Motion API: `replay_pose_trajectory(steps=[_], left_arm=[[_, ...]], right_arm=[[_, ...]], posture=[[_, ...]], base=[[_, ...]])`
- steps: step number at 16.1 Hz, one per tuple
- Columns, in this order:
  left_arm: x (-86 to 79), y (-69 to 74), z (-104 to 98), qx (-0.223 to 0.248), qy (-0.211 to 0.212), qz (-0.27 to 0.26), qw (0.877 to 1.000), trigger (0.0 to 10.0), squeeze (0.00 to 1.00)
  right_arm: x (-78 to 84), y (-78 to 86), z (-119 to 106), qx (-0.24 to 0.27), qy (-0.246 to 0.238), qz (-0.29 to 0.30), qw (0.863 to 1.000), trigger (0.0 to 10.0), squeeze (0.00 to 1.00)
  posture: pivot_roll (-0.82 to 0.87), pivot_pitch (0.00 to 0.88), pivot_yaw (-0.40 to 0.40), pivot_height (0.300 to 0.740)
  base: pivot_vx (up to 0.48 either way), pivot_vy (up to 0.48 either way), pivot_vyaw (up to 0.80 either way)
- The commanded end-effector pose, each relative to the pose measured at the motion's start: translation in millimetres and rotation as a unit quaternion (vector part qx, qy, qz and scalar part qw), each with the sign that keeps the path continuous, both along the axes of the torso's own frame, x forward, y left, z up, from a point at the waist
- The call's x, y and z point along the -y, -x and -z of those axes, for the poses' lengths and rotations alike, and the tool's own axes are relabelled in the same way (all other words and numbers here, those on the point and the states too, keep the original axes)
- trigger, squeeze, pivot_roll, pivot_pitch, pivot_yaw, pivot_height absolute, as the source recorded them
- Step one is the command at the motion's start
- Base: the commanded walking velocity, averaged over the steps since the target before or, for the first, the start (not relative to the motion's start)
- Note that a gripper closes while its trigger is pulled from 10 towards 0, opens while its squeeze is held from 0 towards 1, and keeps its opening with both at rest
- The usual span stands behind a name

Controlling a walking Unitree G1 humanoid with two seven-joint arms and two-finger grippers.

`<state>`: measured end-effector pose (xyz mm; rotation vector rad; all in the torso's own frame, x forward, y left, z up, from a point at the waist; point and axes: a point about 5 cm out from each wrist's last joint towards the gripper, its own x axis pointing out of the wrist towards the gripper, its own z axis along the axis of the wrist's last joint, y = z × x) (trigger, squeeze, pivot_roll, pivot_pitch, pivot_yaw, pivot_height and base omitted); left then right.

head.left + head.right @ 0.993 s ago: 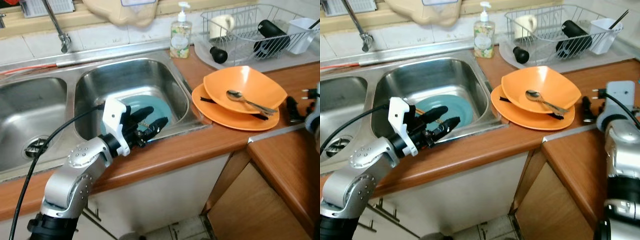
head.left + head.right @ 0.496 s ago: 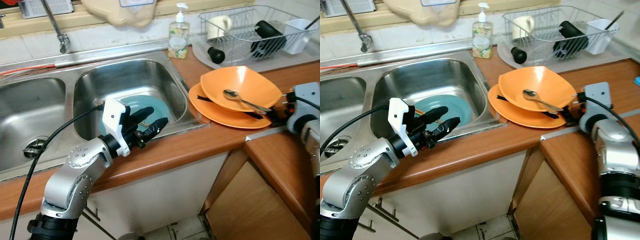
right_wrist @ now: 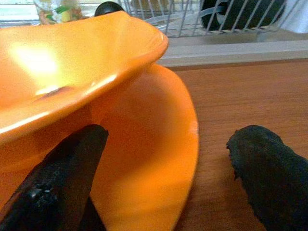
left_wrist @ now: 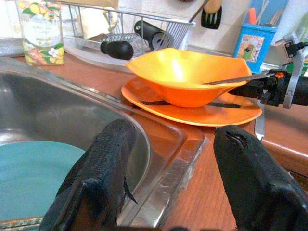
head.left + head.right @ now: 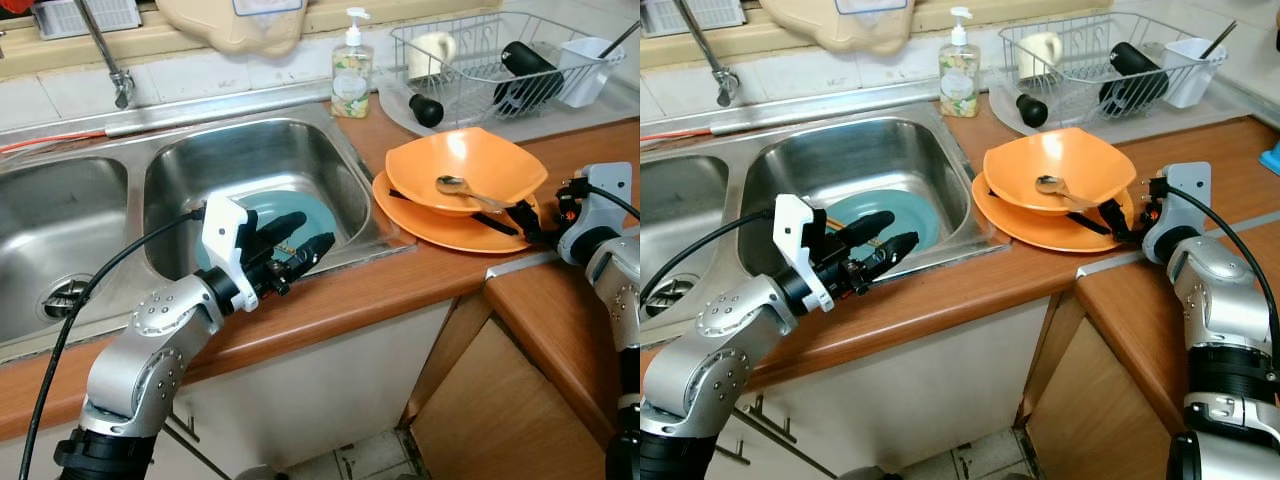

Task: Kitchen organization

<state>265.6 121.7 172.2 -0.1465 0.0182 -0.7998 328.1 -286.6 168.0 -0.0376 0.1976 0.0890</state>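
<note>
stainless double sink (image 5: 262, 160) takes up most of my view, with a teal plate (image 5: 300, 215) lying in its basin. just beside the sink on the wooden surface (image 5: 400, 285) sits the orange plate (image 5: 1040, 228), an orange bowl (image 5: 1070, 170) stacked on it and a spoon (image 5: 1052, 187) resting in the bowl; the dish rack (image 5: 1095, 55) stands beyond them. my right gripper (image 5: 1118, 218) is at the plate's far edge from the sink, fingers apart, one under the bowl's rim and one out over the wood. my left gripper (image 5: 295, 250) hovers over the sink's front rim, fingers apart and empty. i judge i should slide further in and close on the plate's lip, keeping the stack level so the spoon stays put. half a second ago the right gripper was further from the stack; it has closed in.
</note>
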Motion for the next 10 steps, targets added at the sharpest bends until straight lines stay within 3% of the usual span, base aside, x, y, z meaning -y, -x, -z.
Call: replay_pose_trajectory(steps=[1,5,10], left_arm=[[-2.9,-0.3,-2.9,0.004,0.000,-0.003,1.000,10.0,0.00],[-2.1,-0.9,-2.9,0.003,-0.002,-0.004,1.000,10.0,0.00],[-2.6,-0.5,-2.3,0.000,-0.004,-0.006,1.000,10.0,0.00]], right_arm=[[-6.7,-0.6,-5.6,0.005,-0.007,-0.022,1.000,10.0,0.00],[-12.2,2.5,3.3,-0.033,-0.005,-0.033,0.999,10.0,0.00],[-12.9,4.0,7.2,-0.067,-0.039,-0.028,0.997,10.0,0.00]], posture=[[-0.03,0.000,0.063,0.740],[-0.03,0.000,0.059,0.740],[-0.03,0.000,0.061,0.740]], base=[[0.000,0.000,0.00],[0.000,0.000,0.00],[0.000,0.000,0.00]])
